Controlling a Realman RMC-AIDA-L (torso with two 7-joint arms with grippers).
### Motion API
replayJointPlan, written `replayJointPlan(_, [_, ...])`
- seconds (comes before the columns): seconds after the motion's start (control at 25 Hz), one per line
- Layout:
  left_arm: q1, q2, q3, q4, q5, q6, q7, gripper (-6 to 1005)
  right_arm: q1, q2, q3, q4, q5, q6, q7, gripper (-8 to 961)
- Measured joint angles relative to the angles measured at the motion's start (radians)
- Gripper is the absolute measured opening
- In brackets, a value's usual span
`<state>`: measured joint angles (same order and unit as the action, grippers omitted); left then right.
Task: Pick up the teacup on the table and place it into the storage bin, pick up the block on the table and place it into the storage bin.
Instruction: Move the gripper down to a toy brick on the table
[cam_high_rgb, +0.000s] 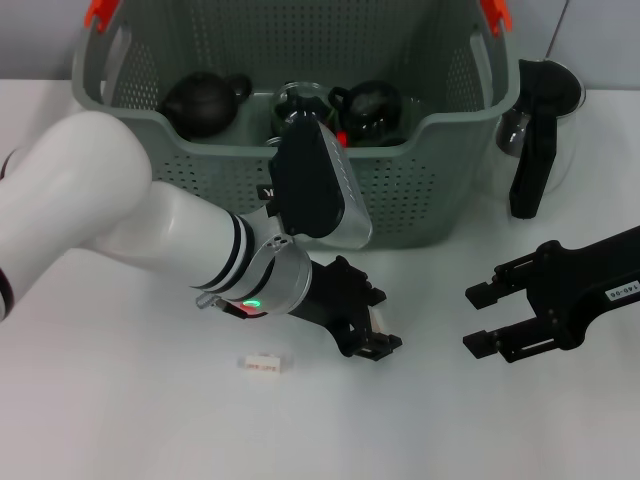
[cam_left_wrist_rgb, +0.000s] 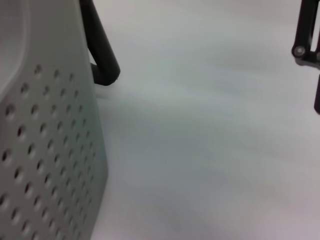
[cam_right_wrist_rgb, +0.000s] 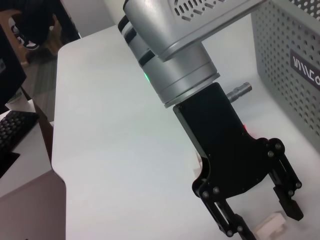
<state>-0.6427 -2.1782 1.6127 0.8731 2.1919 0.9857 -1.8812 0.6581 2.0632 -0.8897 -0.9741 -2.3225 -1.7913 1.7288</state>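
Note:
The grey-green storage bin (cam_high_rgb: 400, 190) stands at the back of the table; its wall (cam_left_wrist_rgb: 50, 150) fills one side of the left wrist view. A clear glass teacup with a long black handle (cam_high_rgb: 530, 150) stands on the table just right of the bin, and the handle (cam_left_wrist_rgb: 102, 55) also shows beside the bin wall. My left gripper (cam_high_rgb: 378, 335) is low over the table in front of the bin, open, with a small pale block (cam_right_wrist_rgb: 270, 226) between its fingertips. My right gripper (cam_high_rgb: 478, 318) hovers open and empty to its right.
A second small white block (cam_high_rgb: 262, 363) with red marks lies on the table left of my left gripper. Dark round pots (cam_high_rgb: 205, 100) and a glass vessel (cam_high_rgb: 295, 100) sit inside the bin. The table's edge (cam_right_wrist_rgb: 55, 165) shows in the right wrist view.

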Motion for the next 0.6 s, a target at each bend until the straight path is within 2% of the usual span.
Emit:
replayJointPlan(0.44, [-0.008,0.0,0.005,-0.021,-0.002,-0.012,-0.025,577,-0.001,0.0,0.001,0.0,0.0,0.002,0.0,666])
replayJointPlan(0.6, [-0.01,0.0,0.004,-0.017,-0.002,-0.006,-0.033,439,-0.001,0.0,0.0,0.0,0.0,0.001,0.0,665])
